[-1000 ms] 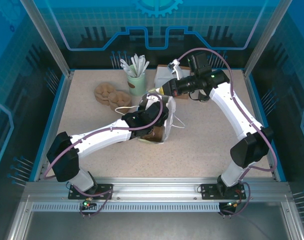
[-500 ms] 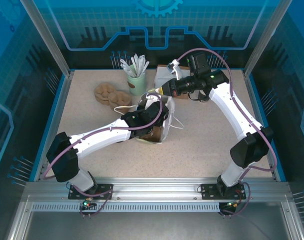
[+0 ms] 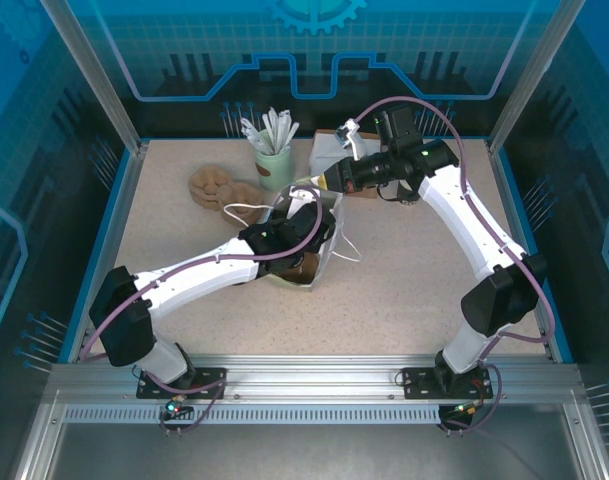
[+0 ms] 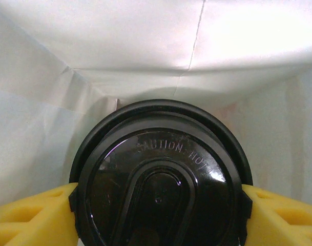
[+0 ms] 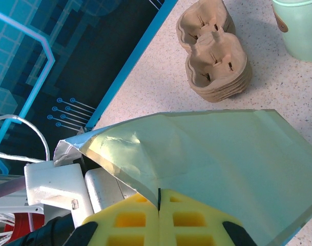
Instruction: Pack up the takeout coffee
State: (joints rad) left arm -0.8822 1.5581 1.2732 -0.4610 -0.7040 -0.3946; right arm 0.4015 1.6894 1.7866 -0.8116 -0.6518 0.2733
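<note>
Left wrist view has the takeout coffee point(image 4: 158, 179) down inside the white paper bag point(image 4: 94, 46), black lid up, and the left hand point(image 4: 157, 218) grips it with a yellow pad point(image 4: 27, 218) against each side of the lid. On the right wrist view the right hand point(image 5: 159, 212) is pressed together, pinching the bag's top edge. From the top the bag stands mid-way across the table point(image 3: 424, 270), with the cup of stirrers point(image 3: 274, 165) and the stack of brown carriers point(image 3: 219, 188) beyond it, a little to the left.

I see my right gripper point(image 5: 159, 199) pinching the paper bag point(image 5: 217, 154) at its rim; stacked cup carriers point(image 5: 213, 54) lie beyond.
</note>
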